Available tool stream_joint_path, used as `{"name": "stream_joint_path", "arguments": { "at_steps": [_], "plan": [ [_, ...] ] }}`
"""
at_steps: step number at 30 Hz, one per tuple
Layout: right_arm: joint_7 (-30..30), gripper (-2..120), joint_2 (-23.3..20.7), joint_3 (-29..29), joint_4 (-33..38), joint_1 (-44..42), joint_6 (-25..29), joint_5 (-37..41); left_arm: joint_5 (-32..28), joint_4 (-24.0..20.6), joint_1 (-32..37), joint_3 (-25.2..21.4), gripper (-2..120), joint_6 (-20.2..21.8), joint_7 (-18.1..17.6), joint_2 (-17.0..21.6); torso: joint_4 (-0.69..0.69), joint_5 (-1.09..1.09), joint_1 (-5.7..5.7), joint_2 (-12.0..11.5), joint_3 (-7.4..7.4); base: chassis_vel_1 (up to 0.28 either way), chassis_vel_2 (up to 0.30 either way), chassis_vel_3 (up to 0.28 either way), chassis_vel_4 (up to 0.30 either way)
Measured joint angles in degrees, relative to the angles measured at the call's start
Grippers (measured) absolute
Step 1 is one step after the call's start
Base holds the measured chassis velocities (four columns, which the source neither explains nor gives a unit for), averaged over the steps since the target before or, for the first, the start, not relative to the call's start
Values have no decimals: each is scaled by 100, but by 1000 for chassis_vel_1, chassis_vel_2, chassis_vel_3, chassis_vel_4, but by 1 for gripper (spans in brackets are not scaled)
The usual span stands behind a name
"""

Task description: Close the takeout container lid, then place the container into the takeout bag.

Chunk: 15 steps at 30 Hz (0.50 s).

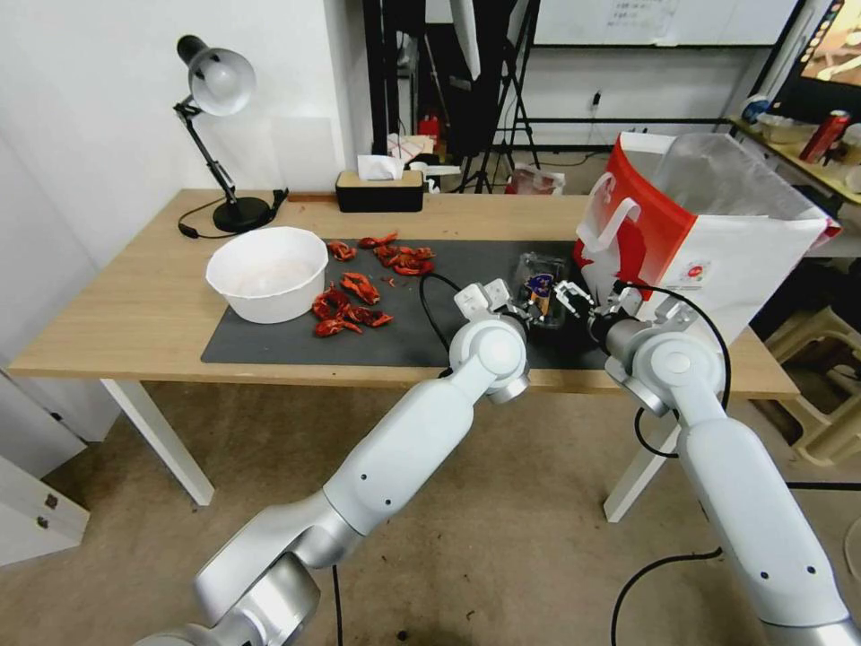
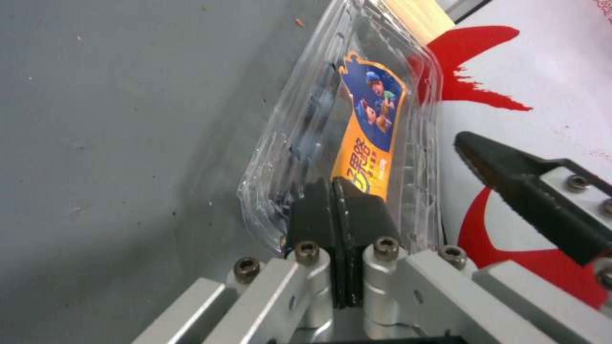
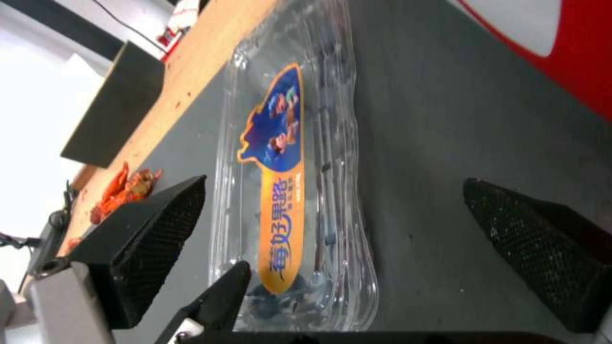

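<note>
The takeout container [image 1: 541, 274] is a clear clamshell. It lies on the dark mat just left of the takeout bag [image 1: 717, 256]. Its lid [image 2: 366, 129], with an orange and blue label, rests down over the base. My left gripper [image 2: 333, 184] is shut, and its joined fingertips press against the near end of the lid. My right gripper [image 3: 333, 183] is open and straddles the container [image 3: 287, 157], one finger [image 3: 159, 224] close beside it and the other well off on the bag side. The red and white bag [image 2: 542, 71] stands upright with its clear liner open.
A white bowl [image 1: 267, 269] and scattered red crayfish [image 1: 359, 292] lie on the left part of the mat [image 1: 404, 323]. A desk lamp [image 1: 220, 90] and a black tissue box [image 1: 379, 190] stand at the table's back. The table's front edge is close beneath both wrists.
</note>
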Motion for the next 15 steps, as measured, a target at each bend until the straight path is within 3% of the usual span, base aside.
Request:
{"name": "stream_joint_path", "arguments": {
  "at_steps": [15],
  "plan": [
    [158,100,30,-189,-319,436,-441,268,0,-41,9,-2,0,-12,-7,0,0,0,0,0,0,0,0,0,0]
  ]
}}
